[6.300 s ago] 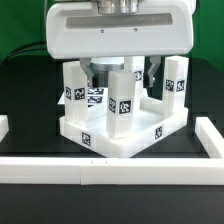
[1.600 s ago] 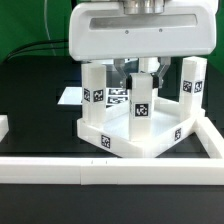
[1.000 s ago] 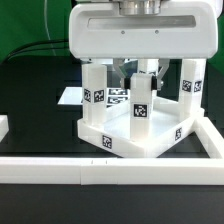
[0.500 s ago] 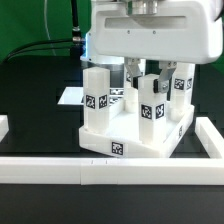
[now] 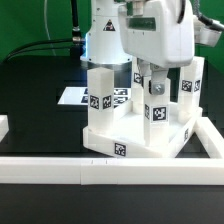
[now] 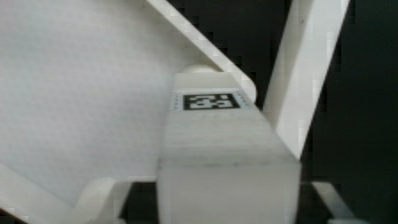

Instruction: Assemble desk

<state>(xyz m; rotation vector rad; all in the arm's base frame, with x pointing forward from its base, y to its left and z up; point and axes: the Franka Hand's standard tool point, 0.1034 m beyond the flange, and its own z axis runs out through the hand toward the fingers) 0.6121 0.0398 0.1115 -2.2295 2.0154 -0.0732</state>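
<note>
- I see the desk [image 5: 135,135] upside down on the black bench [image 5: 30,100], its tray-like top [image 5: 130,148] flat on the surface and its legs pointing up.
- The top sits in the corner of the white rails [image 5: 60,168]: its front edge lies just beside the front rail, and its side towards the exterior view's right is near the rail on that side [image 5: 213,135].
- The near leg [image 5: 99,98] on the exterior view's left stands upright in its corner socket, a tag on its front face.
- A second leg [image 5: 157,108] stands upright towards the middle-right of the top, also tagged; a third [image 5: 189,85] rises behind it at the far right. I can make out a fourth at the back, though the arm partly covers it.
- The arm's white wrist housing [image 5: 140,35] hangs directly over the desk, above the leg tops, and the gripper shows below it in the exterior view.
- In the wrist view, a leg [image 6: 217,140] fills the centre, running away from the camera with a tag on its long side face, the inside of the top [image 6: 80,90] beyond it.
- At the edges of the wrist view, dark shapes flank that leg with a gap on either side; they may be the gripper fingers, but they are too blurred to be sure.
- So the leg lies between and just beyond the gripper, yet I cannot tell whether the gripper is released or clenched on it.
- The marker board [image 5: 80,98] lies flat on the bench behind the desk, towards the exterior view's left.
</note>
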